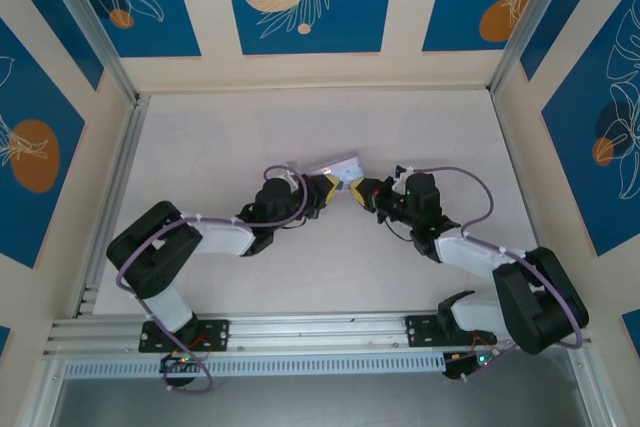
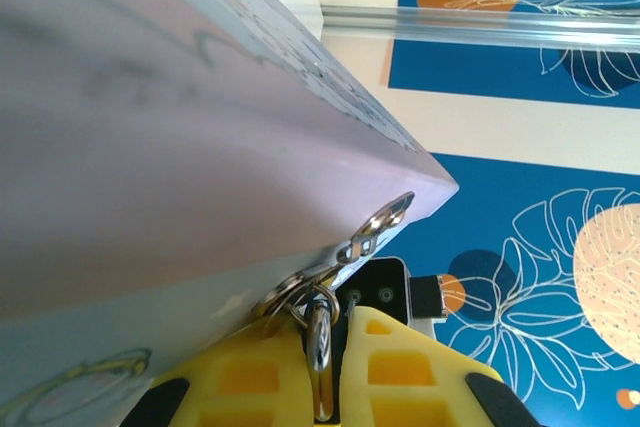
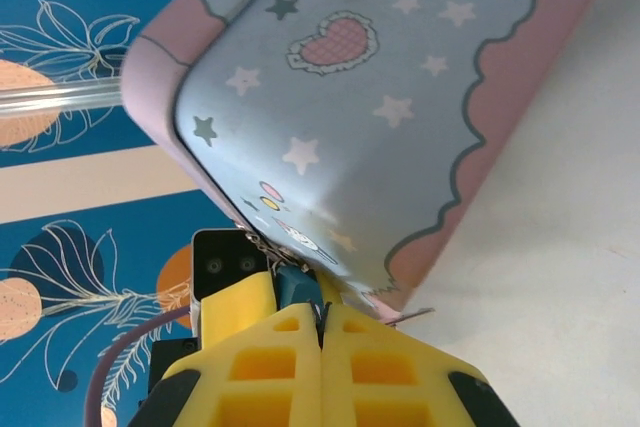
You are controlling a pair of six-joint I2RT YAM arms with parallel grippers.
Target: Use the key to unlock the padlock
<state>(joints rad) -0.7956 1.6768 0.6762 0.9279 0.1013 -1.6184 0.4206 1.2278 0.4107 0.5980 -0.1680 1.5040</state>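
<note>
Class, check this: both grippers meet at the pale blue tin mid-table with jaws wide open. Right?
No: the jaws are shut, not open. The left gripper and right gripper do meet at the tin; each wrist view shows it.

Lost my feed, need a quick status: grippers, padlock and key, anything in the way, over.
Left gripper shut on padlock; right gripper shut on key. Both at corner of tin. Key in lock: cannot tell. Tin crowding both grippers.
</note>
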